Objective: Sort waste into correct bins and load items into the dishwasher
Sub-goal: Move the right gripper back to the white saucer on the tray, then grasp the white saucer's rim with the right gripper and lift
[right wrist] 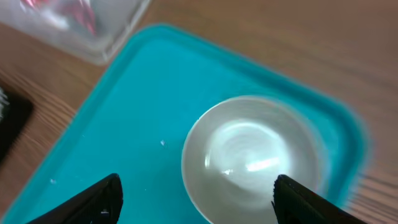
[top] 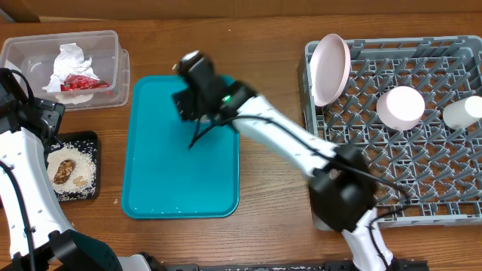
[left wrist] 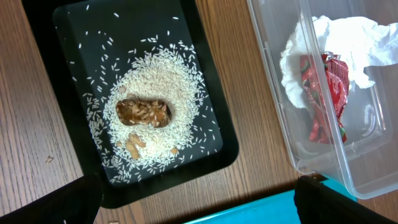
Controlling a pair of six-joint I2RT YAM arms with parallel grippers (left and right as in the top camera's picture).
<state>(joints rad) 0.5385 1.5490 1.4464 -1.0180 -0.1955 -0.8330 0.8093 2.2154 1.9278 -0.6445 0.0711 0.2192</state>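
A pale grey-green bowl sits at the far end of the teal serving tray. My right gripper is open and hovers just above the bowl, one finger over it and the other outside its rim; in the overhead view the gripper hides the bowl. My left gripper is open and empty above the table, between the black tray and the clear tub. The black tray holds rice and brown lumps. The tub holds the white napkin and red wrapper.
The grey dish rack stands at the right. In it, one pinkish-white plate stands upright at the far-left corner, a second plate lies further in, and a white cup is by the right edge. The teal tray lies mid-table.
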